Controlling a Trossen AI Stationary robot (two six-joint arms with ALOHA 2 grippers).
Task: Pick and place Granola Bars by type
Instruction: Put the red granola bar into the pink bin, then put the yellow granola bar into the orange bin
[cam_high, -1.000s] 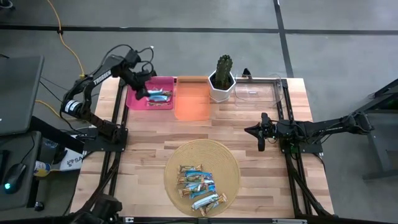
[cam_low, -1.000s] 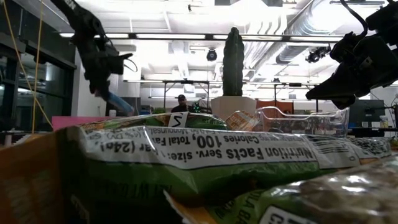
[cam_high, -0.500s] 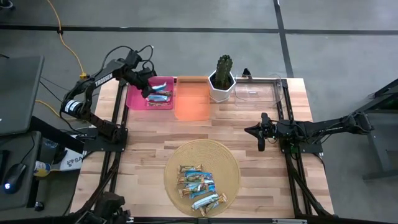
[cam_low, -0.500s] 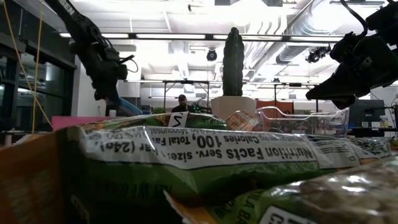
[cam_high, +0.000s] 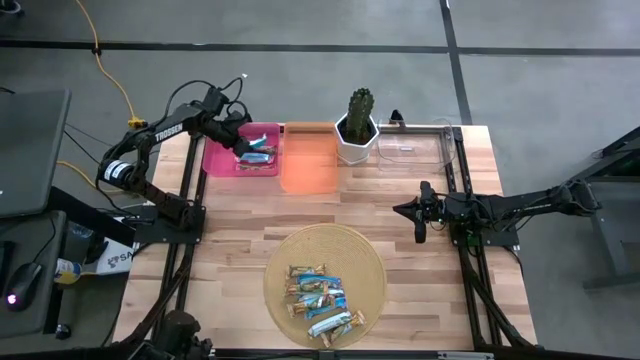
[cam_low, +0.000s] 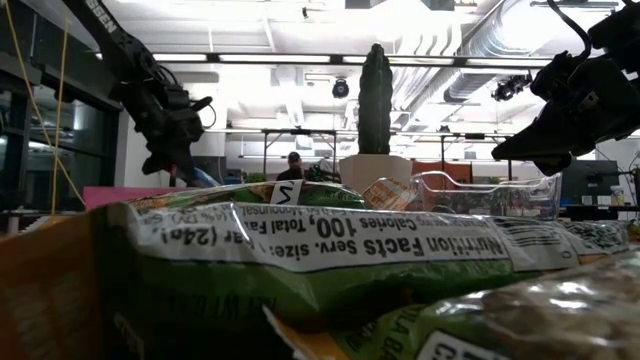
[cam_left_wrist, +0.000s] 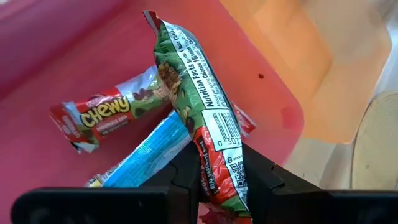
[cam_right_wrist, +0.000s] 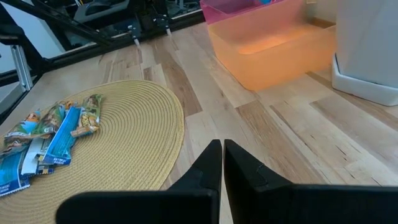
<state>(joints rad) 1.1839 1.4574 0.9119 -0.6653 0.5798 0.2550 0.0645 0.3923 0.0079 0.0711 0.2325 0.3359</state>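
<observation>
Over the pink bin (cam_high: 222, 152) at 11 o'clock, left gripper (cam_left_wrist: 217, 180) is clamped on one red-green bar (cam_left_wrist: 199, 118), label "Nutrition Facts" w/ barcode. At least three bars lie below in the bin, including a red "Chewy" bar (cam_left_wrist: 102, 115) and a blue bar (cam_left_wrist: 146, 152). Right gripper (cam_right_wrist: 222, 163) sits pinched closed at 3 o'clock; remaining bars (cam_high: 320, 300) piled on woven mat (cam_high: 370, 262) at 6.

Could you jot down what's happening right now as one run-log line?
left end effector: holds red-green bar over pink bin | right end effector: shut, idle | remaining bars: on woven mat
</observation>
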